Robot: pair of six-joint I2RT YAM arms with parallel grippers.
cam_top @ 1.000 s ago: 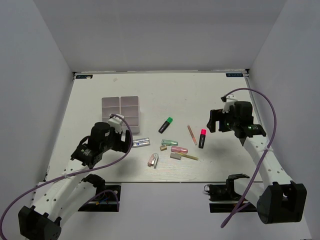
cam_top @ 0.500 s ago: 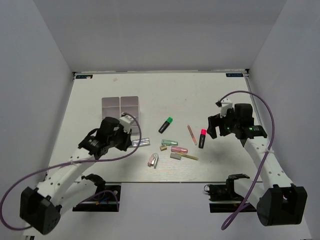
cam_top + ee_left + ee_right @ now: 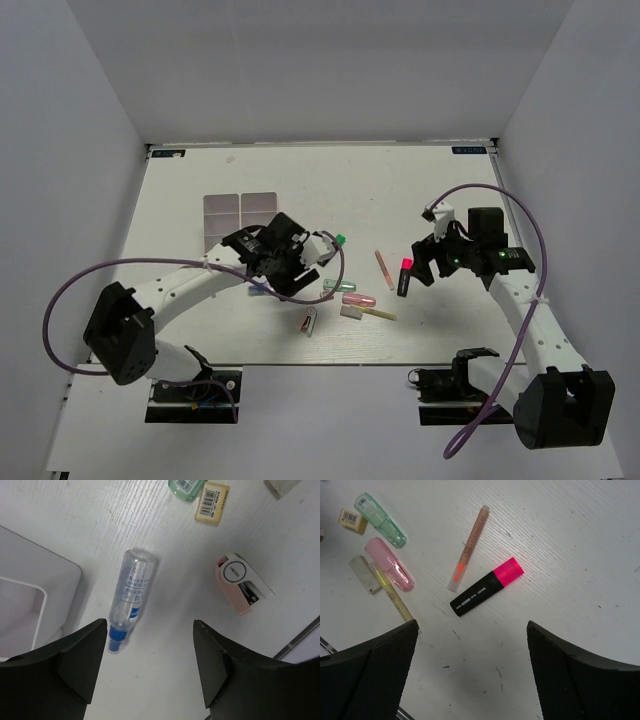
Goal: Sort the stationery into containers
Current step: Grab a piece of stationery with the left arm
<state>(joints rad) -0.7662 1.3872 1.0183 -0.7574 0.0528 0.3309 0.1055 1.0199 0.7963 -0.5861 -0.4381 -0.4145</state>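
Observation:
The stationery lies loose mid-table: a pink-capped highlighter [image 3: 404, 277] [image 3: 487, 592], a thin pink pencil [image 3: 384, 268] [image 3: 468, 547], a green piece [image 3: 380, 520], a pink piece [image 3: 389, 564], a yellow stick [image 3: 395, 597] and small erasers [image 3: 352, 520]. A green-capped highlighter [image 3: 338, 240] peeks out past the left arm. The pale mauve containers [image 3: 258, 205] [image 3: 50, 565] stand at the back left. My left gripper [image 3: 296, 272] [image 3: 150, 665] hangs open above the table, just short of a clear blue-capped tube [image 3: 129, 600] and a small pink stapler [image 3: 242, 582]. My right gripper [image 3: 420, 268] [image 3: 472, 670] is open, empty, near the pink-capped highlighter.
The left arm stretches across the table's middle and covers part of the containers. White walls close the table in at left, right and back. The arm bases and their cables sit at the near edge.
The left arm has swung right, from beside the containers to over the clear tube and pink stapler. The right gripper has drifted slightly left toward the pink-capped highlighter.

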